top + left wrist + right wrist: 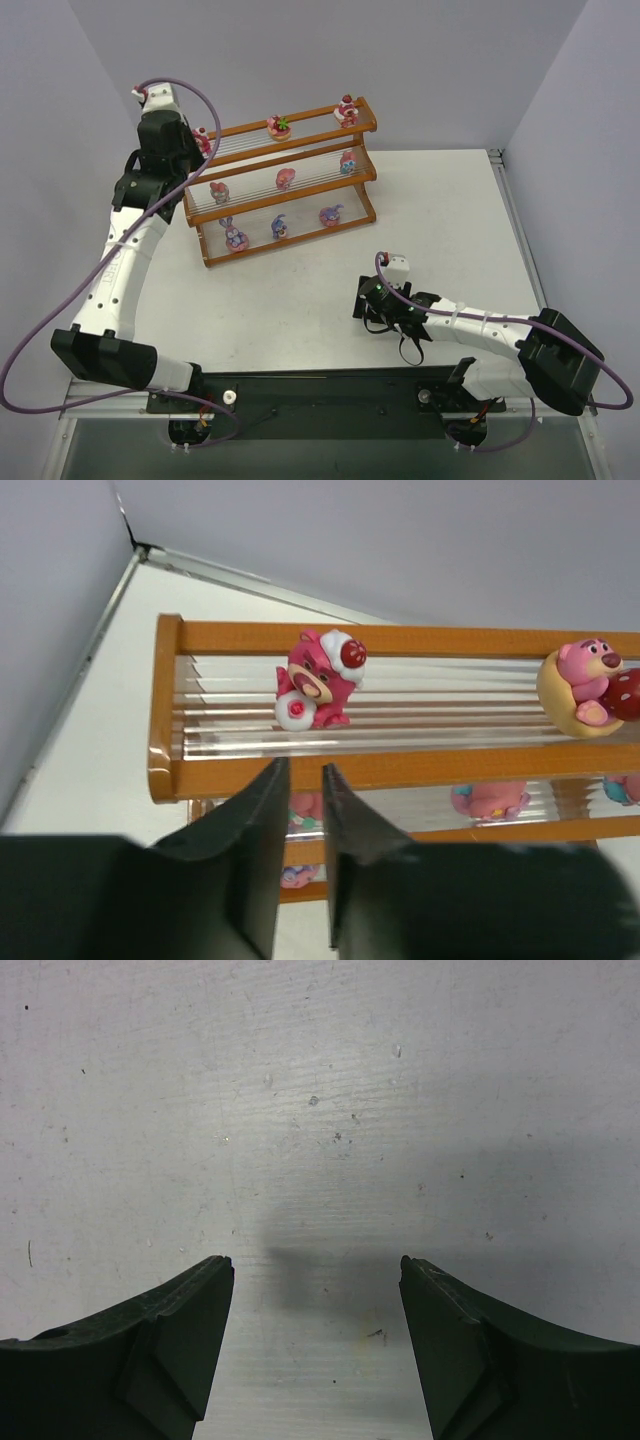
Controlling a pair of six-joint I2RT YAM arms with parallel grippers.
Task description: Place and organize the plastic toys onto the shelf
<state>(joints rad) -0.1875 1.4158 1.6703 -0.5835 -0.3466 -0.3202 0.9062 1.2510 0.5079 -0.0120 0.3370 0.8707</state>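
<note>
Narrow, empty left claw (pixel 303 772) at bottom centre hangs by the shelf (pixel 450 640) rail, so a bump could topple the red bear (pixel 318 680); right claw (pixel 315 1265) wide, empty.

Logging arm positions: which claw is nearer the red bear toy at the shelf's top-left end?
Left. The left claw hovers just in front of the red bear toy, not touching; the right claw hangs over the table, far from the shelf.

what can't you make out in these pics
- Top view: the top-left toy is half hidden by the left arm; toy faces are too small to read.
- Left wrist view: the pink bear toy is cut by the right edge; the lower-tier toys sit partly behind the shelf rail.
- Right wrist view: only bare table; no shelf visible.
</note>
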